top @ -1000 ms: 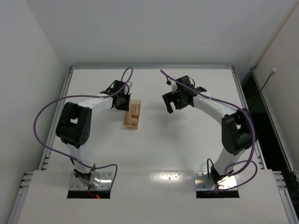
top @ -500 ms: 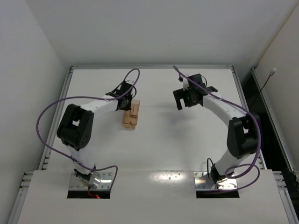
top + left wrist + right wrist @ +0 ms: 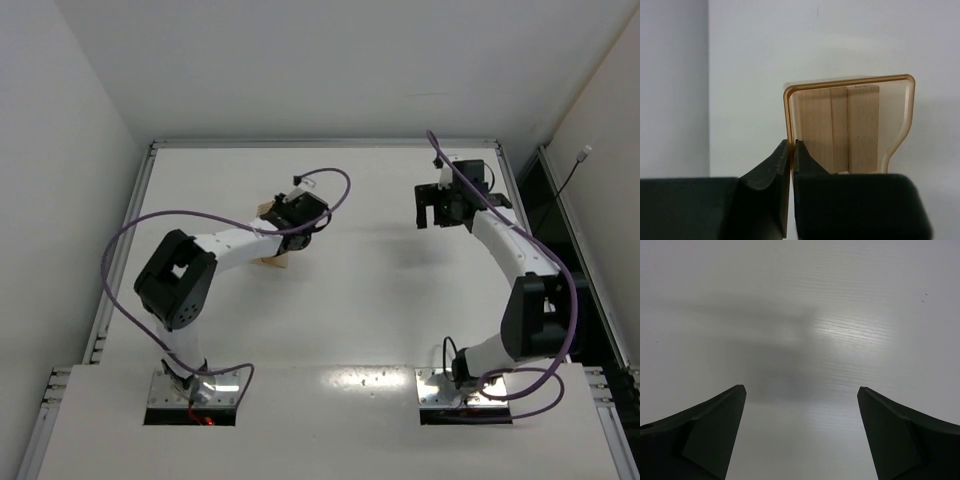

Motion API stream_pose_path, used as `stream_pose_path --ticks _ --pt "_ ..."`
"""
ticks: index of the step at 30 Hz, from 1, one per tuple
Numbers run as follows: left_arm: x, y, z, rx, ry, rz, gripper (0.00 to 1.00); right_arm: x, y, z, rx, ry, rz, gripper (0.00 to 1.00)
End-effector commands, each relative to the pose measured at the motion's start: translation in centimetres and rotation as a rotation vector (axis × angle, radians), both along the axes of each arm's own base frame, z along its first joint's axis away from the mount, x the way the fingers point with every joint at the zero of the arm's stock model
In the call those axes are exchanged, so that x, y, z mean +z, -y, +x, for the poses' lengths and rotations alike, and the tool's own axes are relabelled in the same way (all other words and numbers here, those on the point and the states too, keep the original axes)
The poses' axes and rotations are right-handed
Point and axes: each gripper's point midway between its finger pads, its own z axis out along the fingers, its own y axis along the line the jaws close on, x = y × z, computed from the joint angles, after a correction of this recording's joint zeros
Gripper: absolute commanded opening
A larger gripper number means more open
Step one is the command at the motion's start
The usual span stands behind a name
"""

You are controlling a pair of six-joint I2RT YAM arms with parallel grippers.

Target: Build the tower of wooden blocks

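Observation:
The wood blocks point(image 3: 840, 130) are light-tan planks packed side by side inside a translucent amber box point(image 3: 900, 100). My left gripper point(image 3: 791, 142) is shut on the box's left wall, one finger outside and one inside. From above, the left gripper point(image 3: 292, 215) covers most of the box point(image 3: 272, 260), and only tan corners show. My right gripper point(image 3: 801, 387) is open and empty over bare table; from above it point(image 3: 440, 212) hangs at the far right. No upright tower shows in any view.
The white table point(image 3: 380, 300) has a raised metal rim along its back and sides. White walls stand close on the left and behind. Purple cables loop off both arms.
My left gripper has closed on the box's wall and moved up. My right arm has swung right and away from the box, its jaws still open.

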Motion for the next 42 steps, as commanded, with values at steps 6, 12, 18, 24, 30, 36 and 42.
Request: stream_pose_path --ticks 6,12,18,24,30,36,42 --pt "4.0 5.2 0.1 -0.018 0.198 0.352 0.0 2.4 1.9 -0.3 -0.051 0.096 0.058 0.92" --pt "4.1 5.7 -0.7 -0.061 0.156 0.65 0.0 2.6 3.0 -0.6 -0.08 0.107 0.084 0.92" --pt "4.4 5.6 -1.2 -0.063 0.276 0.798 0.0 2.3 3.5 -0.9 -0.089 0.108 0.104 0.92" --pt "4.4 6.4 -1.2 -0.07 0.285 0.786 0.0 2.4 3.5 -1.4 -0.092 0.111 0.124 0.92" --pt "6.1 7.7 -1.2 -0.082 0.34 0.752 0.0 2.2 3.6 -1.5 -0.094 0.12 0.129 0.92" --pt "6.6 8.6 -1.1 -0.111 0.354 0.787 0.0 2.2 3.6 -1.7 -0.095 0.114 0.13 0.92" --pt "6.9 8.1 -1.4 -0.103 0.333 0.798 0.0 2.2 3.4 -1.5 -0.085 0.112 0.14 0.92"
